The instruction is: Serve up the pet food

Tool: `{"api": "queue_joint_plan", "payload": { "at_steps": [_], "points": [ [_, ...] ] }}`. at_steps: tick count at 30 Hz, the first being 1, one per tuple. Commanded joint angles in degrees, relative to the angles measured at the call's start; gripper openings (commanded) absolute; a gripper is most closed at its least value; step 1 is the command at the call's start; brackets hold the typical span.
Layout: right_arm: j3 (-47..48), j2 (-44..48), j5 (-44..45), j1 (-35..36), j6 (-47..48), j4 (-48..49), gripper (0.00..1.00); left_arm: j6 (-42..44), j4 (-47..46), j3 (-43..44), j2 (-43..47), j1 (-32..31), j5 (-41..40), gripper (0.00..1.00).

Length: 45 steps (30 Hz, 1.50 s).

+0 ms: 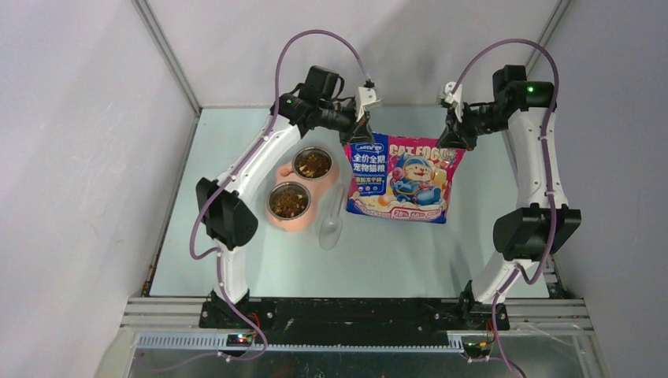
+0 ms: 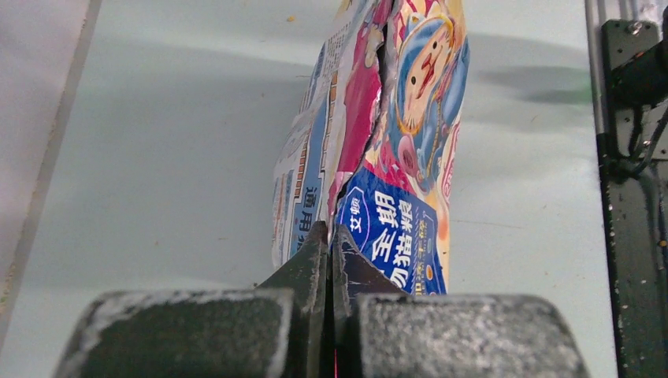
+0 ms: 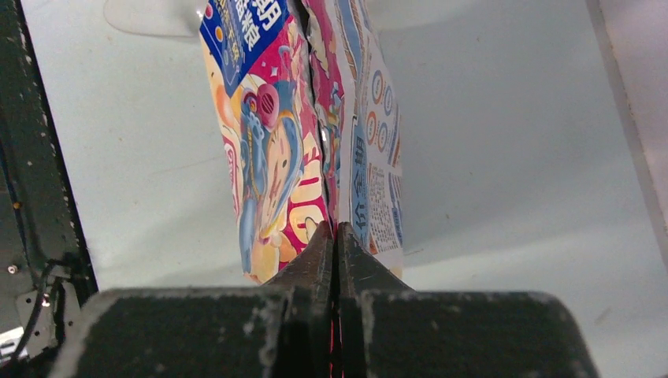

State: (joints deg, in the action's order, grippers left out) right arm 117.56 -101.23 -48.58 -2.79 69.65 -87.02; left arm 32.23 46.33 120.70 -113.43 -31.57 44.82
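My left gripper [image 2: 329,236] has its jaws pressed together on one top corner of the bag [image 2: 394,157], and only the thin printed foil sits between them. My right gripper [image 3: 332,232] does the same on the other top corner, jaws tight on the foil, nothing else in them. Between the two pinches the mouth of the bag shows in both wrist views as a narrow dark slit, so I judge that it is open only a little. In the view from above, the bag hangs from my two grips with its printed face to the camera. It reaches toward 6 o'clock over the table [image 1: 394,264], and I cannot tell if its lower edge touches the surface. The pet food [image 1: 313,164] is at 9 o'clock from the bag. It lies as brown heaps in the far bowl [image 1: 297,161] and in the near bowl [image 1: 270,203], which sit together in a pink stand [image 1: 293,225]. At about 7 o'clock from the bag, just beside the stand, a translucent scoop [image 1: 331,227] lies on the table, and I see nothing in it. Because both bowls hold kibble, I judge that the serving itself is mostly done and the step in hand is the handling of the bag. The next move calls for my right gripper to open and pinch the bag again and keep the slit upward. If one side drops or one pinch slips, the bag can tilt and spill kibble toward the bowls and the scoop.
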Motion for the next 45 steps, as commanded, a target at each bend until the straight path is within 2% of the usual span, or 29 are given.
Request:
{"api": "queue_joint_plan", "payload": {
  "at_steps": [1,6,9,11,17,19,21,22,23,29,30,33,37,40,42,43,45],
  "points": [
    [-3.02,5.46,1.67,-3.26,-2.66,4.2,0.0,-4.02,1.9,-1.67,3.17,4.66,-2.96,0.0],
    [-5.34,6.05,1.99,2.05,-6.84,7.98,0.02,-7.45,-0.74,-3.45,4.68,2.23,0.98,0.0],
    [-5.32,5.25,2.22,4.85,-8.51,9.3,0.17,-10.01,-2.74,-4.17,5.16,1.25,2.65,0.0],
    [-4.97,4.45,2.54,6.65,-9.24,9.63,0.22,-10.81,-3.37,-4.16,5.15,0.95,2.83,0.0],
    [-4.08,2.01,2.95,10.5,-11.33,11.31,0.29,-13.21,-4.83,-4.26,5.3,0.81,3.13,0.0],
    [-3.94,1.38,3.4,11.27,-11.76,11.85,0.25,-13.28,-4.81,-4.26,5.4,0.83,3.14,0.0],
    [-3.6,0.66,3.71,11.48,-12.18,12.1,0.13,-13.0,-4.5,-4.27,5.53,0.88,2.95,0.0],
    [-3.29,0.33,3.7,11.44,-12.52,12.12,0.03,-12.74,-4.21,-4.26,5.56,0.89,2.79,0.0],
    [-3.25,0.29,3.68,11.42,-12.65,12.22,0.01,-12.6,-4.08,-4.21,5.64,0.96,2.71,0.0],
    [-3.5,0.59,2.35,10.58,-17.21,15.56,0.0,-11.02,-2.8,-3.89,6.01,1.16,3.72,0.0],
    [-3.57,0.55,2.17,10.71,-19.12,16.8,0.09,-11.13,-3.1,-4.14,6.1,1.2,4.24,0.0],
    [-3.33,-0.39,1.45,11.75,-21.59,17.89,0.24,-12.74,-4.76,-4.82,6.55,1.09,6.46,0.0],
    [-2.89,-1.92,2.88,15.33,-23.43,18.93,0.28,-14.98,-6.72,-4.99,6.73,1.01,7.7,0.0],
    [-1.83,-3.36,3.71,17.13,-24.4,19.83,0.24,-15.24,-6.75,-4.98,6.85,1.03,8.0,0.0],
    [-0.98,-4.33,4.4,17.98,-25.4,20.43,0.16,-14.97,-6.5,-5.07,7.08,0.99,8.07,0.0],
    [-0.46,-4.88,4.7,18.23,-25.71,20.59,0.05,-14.64,-6.27,-5.2,7.13,0.99,8.17,0.0],
    [0.01,-5.13,4.34,18.27,-26.38,20.95,0.0,-14.08,-5.7,-5.37,7.24,0.99,8.28,0.0]
  ]
}}
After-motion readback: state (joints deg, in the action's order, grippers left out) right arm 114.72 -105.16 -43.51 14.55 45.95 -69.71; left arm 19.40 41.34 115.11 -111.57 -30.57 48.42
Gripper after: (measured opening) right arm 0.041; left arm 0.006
